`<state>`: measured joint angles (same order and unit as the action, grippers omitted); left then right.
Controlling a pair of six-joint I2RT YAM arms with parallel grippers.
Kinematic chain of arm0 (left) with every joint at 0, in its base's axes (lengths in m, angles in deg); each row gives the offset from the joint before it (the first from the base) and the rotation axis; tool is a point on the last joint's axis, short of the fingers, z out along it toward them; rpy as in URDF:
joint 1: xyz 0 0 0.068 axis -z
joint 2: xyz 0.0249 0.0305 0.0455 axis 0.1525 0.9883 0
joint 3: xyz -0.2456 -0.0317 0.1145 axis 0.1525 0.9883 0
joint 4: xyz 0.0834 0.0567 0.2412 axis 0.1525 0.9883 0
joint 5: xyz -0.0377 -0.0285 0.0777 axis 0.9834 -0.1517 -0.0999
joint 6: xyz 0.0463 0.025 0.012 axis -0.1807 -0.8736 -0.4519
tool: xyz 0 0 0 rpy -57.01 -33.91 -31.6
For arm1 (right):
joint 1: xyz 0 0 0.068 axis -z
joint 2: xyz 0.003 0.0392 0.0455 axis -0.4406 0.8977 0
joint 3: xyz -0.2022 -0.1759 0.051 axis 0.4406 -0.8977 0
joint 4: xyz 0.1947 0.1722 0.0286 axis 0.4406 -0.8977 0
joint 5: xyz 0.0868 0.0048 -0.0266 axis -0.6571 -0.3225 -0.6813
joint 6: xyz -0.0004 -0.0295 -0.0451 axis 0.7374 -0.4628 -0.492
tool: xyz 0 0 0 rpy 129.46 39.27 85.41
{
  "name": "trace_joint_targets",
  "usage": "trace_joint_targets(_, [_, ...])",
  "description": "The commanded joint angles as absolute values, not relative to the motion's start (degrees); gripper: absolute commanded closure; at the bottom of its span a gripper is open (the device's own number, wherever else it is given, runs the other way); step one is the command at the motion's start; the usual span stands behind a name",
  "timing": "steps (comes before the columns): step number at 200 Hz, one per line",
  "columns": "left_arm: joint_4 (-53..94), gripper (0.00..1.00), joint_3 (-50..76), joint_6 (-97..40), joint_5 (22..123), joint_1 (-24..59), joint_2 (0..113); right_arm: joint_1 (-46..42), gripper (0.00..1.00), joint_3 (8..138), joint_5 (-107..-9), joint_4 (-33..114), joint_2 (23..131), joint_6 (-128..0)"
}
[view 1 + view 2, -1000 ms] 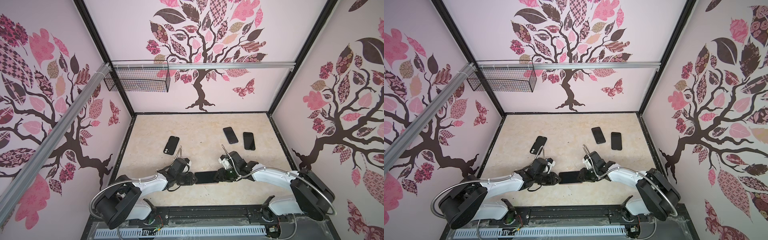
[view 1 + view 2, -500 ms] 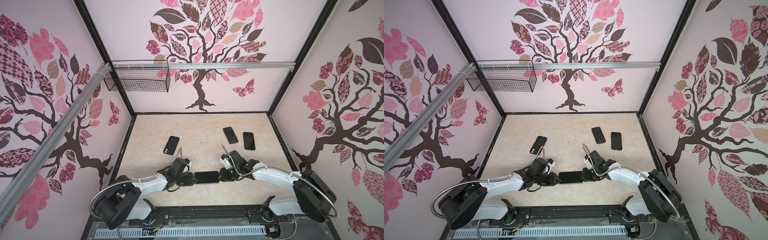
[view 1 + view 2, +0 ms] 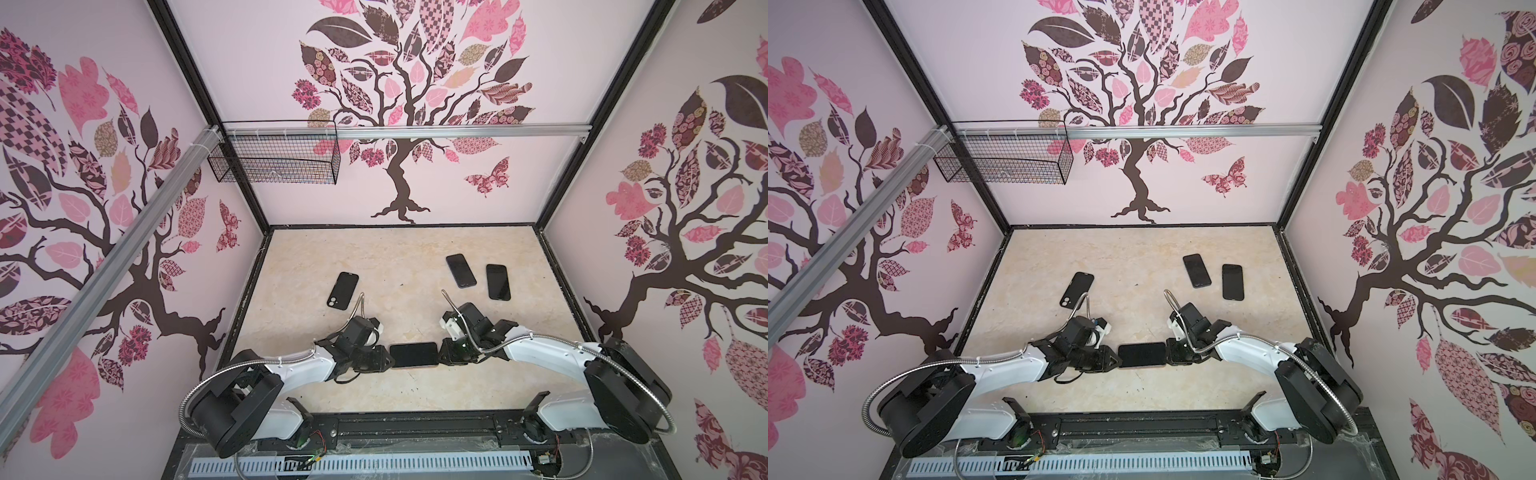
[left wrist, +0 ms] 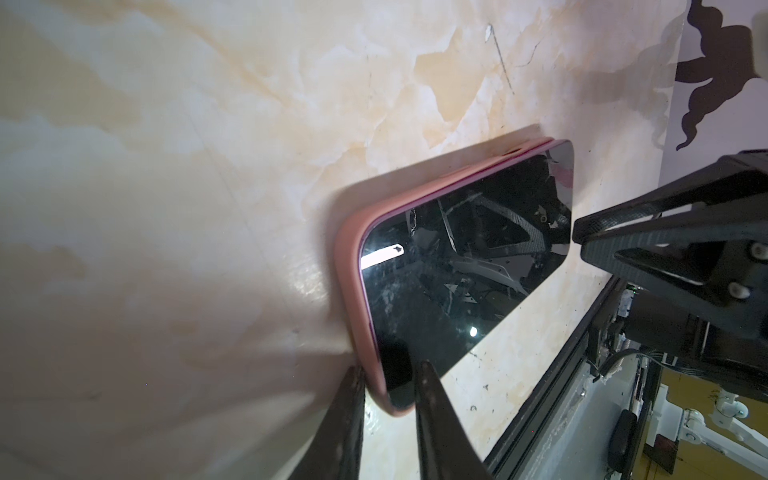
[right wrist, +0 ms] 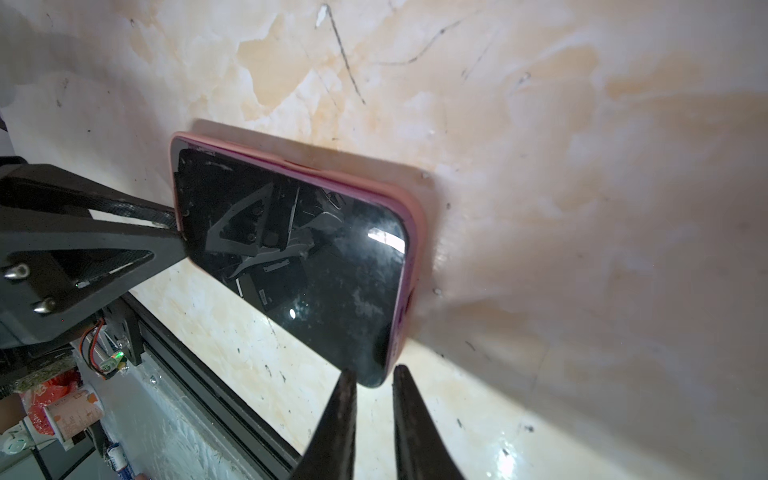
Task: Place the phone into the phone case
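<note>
Left wrist view: your left end effector (image 4: 386, 372), closed to a narrow gap, pinches the phone case (image 4: 353, 257) and phone (image 4: 457, 266) at one short end. In both top views the pair lies at 6 o'clock on the surface (image 3: 395, 257), the left end effector at its 9 o'clock, the right end effector (image 3: 442, 356) at its 3 o'clock. Right wrist view: its fingers (image 5: 340, 415) have just drawn nearly together; you cannot tell whether they grip. One long phone edge sits proud of the case rim, so seating appears unfinished.
</note>
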<state>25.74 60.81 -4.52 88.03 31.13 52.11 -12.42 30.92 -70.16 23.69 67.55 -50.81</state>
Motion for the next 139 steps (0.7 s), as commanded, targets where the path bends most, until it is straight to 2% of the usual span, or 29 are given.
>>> trace_joint_targets(1, [24.94,0.76,61.57,-5.33,88.66,31.42,52.96,-12.81,0.80,30.39,-71.00,24.49,69.37,-51.45])
trace_joint_targets(139, [22.12,0.80,62.01,-4.46,89.62,31.94,55.67,-15.42,0.87,29.44,-71.54,28.93,76.08,-50.84])
